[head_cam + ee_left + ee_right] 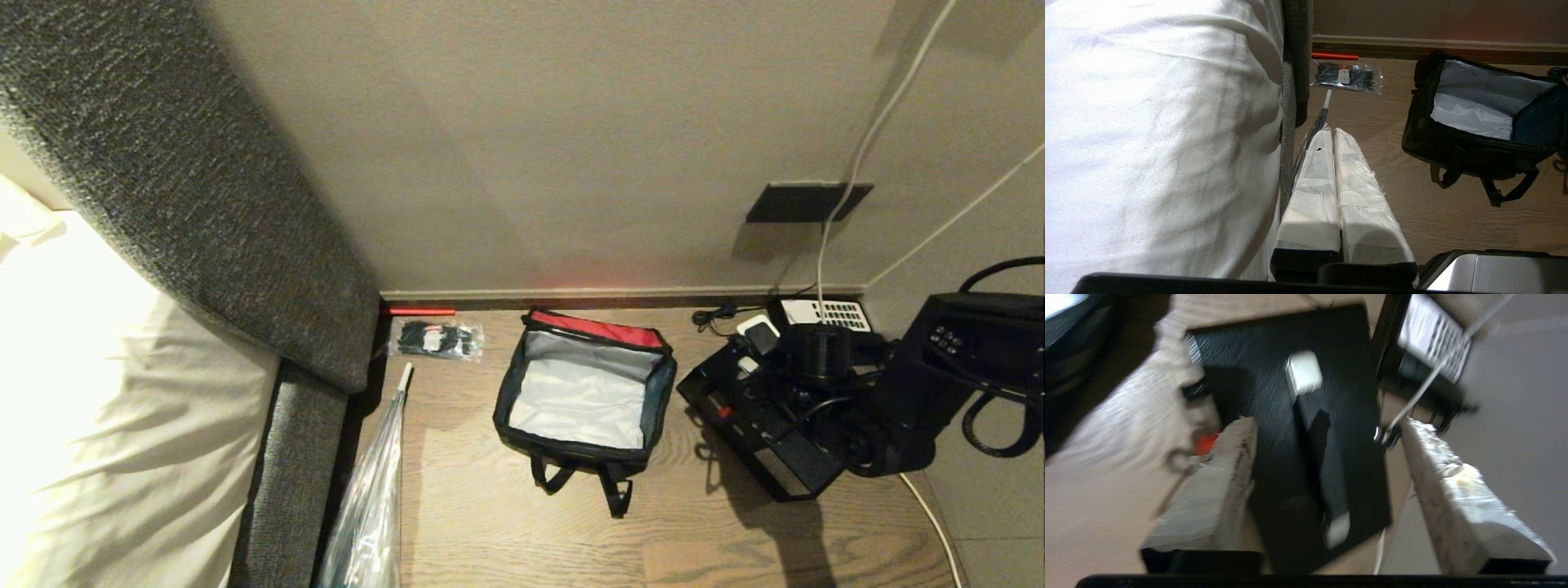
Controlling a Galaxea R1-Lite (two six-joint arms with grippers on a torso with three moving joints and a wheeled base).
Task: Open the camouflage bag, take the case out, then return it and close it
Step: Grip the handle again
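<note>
From the head view, you see the boxy camouflage bag (584,400) with red lid lining lying open on the wooden floor, its silver-grey inside showing; the flat black rectangular case (755,429) lies just right of the bag, under the right arm. In the left wrist view, your left pincer (1331,134) hangs clenched, fingers pressed together, left of the bag, beside the white bedding (1159,134). In the right wrist view, your right pincer (1327,424) is released, its padded fingers spread either side of the case.
</note>
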